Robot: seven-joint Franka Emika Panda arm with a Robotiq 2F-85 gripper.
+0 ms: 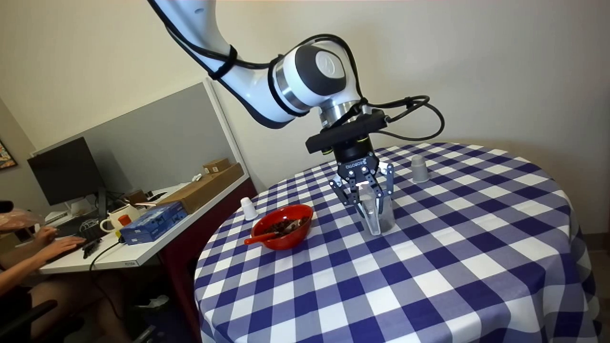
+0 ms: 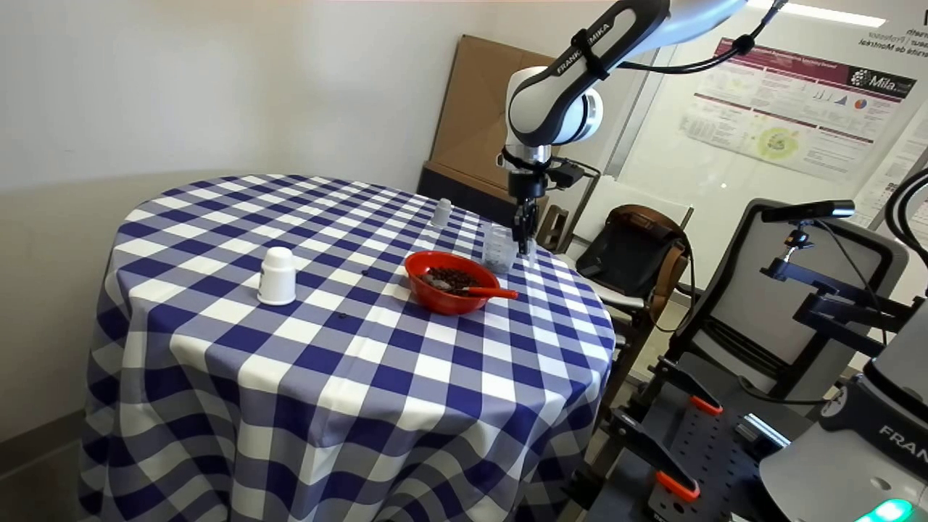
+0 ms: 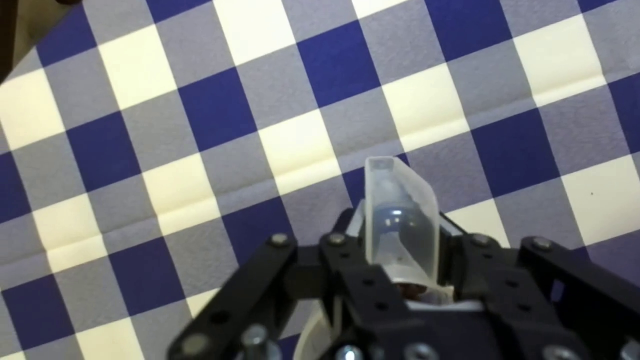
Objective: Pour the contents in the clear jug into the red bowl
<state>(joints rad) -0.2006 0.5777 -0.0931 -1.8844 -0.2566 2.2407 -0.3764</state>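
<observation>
The clear jug (image 1: 388, 218) stands upright on the checkered cloth, right of the red bowl in an exterior view; it also shows in an exterior view (image 2: 498, 250). In the wrist view its handle (image 3: 402, 215) lies between my fingers, and part of its rim (image 3: 312, 337) shows below. A reddish-brown patch shows behind the handle; what it is I cannot tell. My gripper (image 1: 370, 209) points down and is shut on the jug's handle. The red bowl (image 1: 293, 238) stands apart from the jug, holding dark brown pieces; it also shows in an exterior view (image 2: 442, 301). It is out of the wrist view.
A red spoon (image 2: 496, 292) rests in the bowl, its handle over the rim. Two upturned cups stand on the cloth, a white one (image 2: 278, 275) and a greyish one (image 2: 441, 213). Small dark specks lie on the cloth. A desk with a blue box (image 1: 153, 222) stands beside the table.
</observation>
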